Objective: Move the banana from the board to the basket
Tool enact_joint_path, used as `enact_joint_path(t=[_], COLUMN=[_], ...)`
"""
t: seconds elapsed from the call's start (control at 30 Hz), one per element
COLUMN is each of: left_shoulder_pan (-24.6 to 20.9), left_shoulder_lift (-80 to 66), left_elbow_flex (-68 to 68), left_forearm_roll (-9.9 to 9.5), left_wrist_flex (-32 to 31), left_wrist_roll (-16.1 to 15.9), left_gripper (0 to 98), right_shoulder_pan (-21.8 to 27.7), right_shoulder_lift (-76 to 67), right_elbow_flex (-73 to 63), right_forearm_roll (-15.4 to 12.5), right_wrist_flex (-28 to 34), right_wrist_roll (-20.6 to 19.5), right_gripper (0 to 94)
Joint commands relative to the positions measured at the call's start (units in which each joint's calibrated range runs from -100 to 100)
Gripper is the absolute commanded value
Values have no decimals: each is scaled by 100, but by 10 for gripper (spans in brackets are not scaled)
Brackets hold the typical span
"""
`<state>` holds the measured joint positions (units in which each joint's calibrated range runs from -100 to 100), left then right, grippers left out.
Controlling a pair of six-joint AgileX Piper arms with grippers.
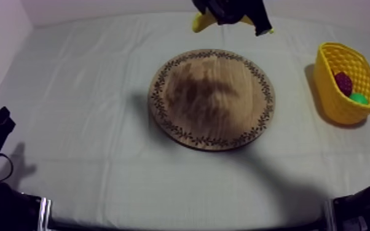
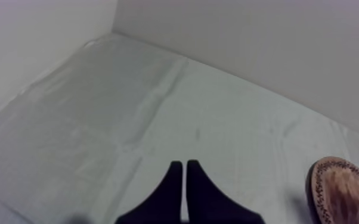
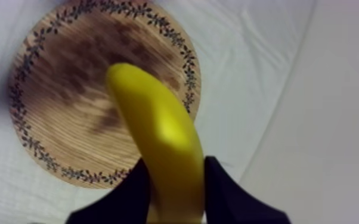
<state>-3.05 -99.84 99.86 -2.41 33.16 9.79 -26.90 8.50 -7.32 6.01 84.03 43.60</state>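
Note:
My right gripper (image 1: 233,17) hangs high over the far rim of the round wooden board (image 1: 212,98), shut on the yellow banana (image 1: 201,22). From the right wrist, the banana (image 3: 161,140) sits clamped between the two black fingers (image 3: 135,189) and juts out above the board (image 3: 62,101) below. The yellow basket (image 1: 330,80) stands at the table's right side, apart from the gripper. My left gripper (image 2: 185,179) rests low at the left, fingers lying together as a narrow wedge over bare cloth, with the board's edge (image 2: 343,190) off to one side.
Inside the basket lie a small red fruit (image 1: 343,82) and something green (image 1: 359,98). The board carries nothing. Walls close the table at the back and left. Grey-white cloth spreads wide around the board.

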Motion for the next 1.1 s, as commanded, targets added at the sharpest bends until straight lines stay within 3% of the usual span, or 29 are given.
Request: enact_joint_path(t=[0.0,0.4,0.77,1.07], left_shoulder_pan=[-2,-2,-2,-2], left_shoulder_lift=[2,2,2,2], left_elbow_flex=[3,3,3,3], left_forearm_roll=[-1,-1,-1,-1], left_wrist_flex=[-1,-1,-1,-1], left_wrist_roll=[1,1,1,1], left_gripper=[1,1,1,1], right_shoulder_pan=[14,381,1052,1778], right_shoulder_lift=[-35,-263,-538,-887], right_elbow_flex=[26,434,684,1060], right_forearm_roll=[-22,-16,-5,-42], right_wrist_flex=[50,161,305,377], right_wrist_roll=[-110,-927,-1679,-2176], right_gripper=[194,209,252,229])
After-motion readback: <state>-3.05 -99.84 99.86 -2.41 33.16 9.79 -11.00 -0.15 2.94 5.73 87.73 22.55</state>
